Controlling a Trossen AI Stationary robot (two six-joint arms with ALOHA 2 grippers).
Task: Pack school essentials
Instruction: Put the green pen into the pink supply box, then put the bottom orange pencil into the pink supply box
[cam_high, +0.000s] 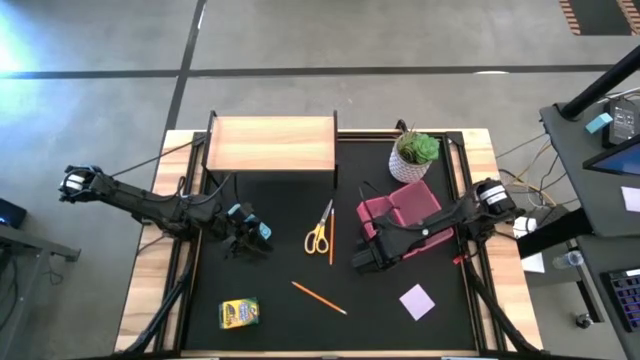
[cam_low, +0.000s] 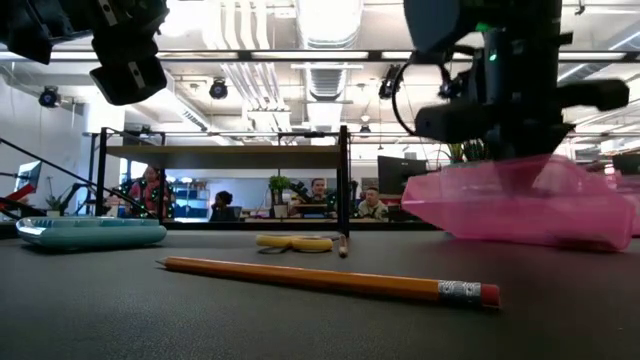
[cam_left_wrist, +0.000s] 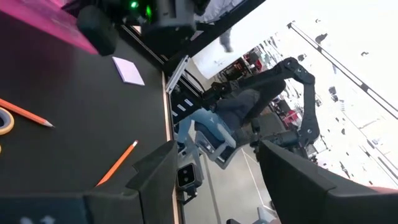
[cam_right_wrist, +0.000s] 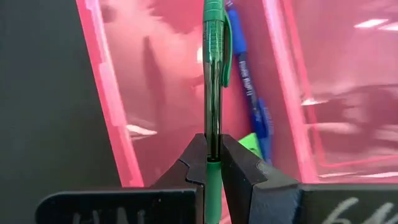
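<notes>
My right gripper (cam_right_wrist: 212, 148) is shut on a green pen (cam_right_wrist: 212, 68) over the open pink case (cam_right_wrist: 174, 93), which holds a blue pen (cam_right_wrist: 249, 87) and a small green eraser (cam_right_wrist: 252, 144). In the high view that gripper (cam_high: 365, 258) is at the case's (cam_high: 405, 212) near left corner. My left gripper (cam_high: 250, 236) hovers open over the mat's left part, touching nothing. The yellow-handled scissors (cam_high: 317, 238) and an orange pencil (cam_high: 331, 238) lie flat mid-mat. A second orange pencil (cam_high: 318, 297), the crayon box (cam_high: 238, 313) and the lilac note pad (cam_high: 417, 301) lie nearer. My right gripper pinches the green pen's barrel (cam_right_wrist: 212, 138) between its two fingertips. The pen runs on past the fingertips, its clip end (cam_right_wrist: 224, 50) away from them, over the pink case. The frames do not show whether the pen touches the case.
A wooden shelf (cam_high: 270, 143) stands at the mat's far edge, and a potted plant (cam_high: 413, 155) sits behind the pink case. In the low view the near pencil (cam_low: 330, 280) lies across the foreground, with people at desks in the room beyond.
</notes>
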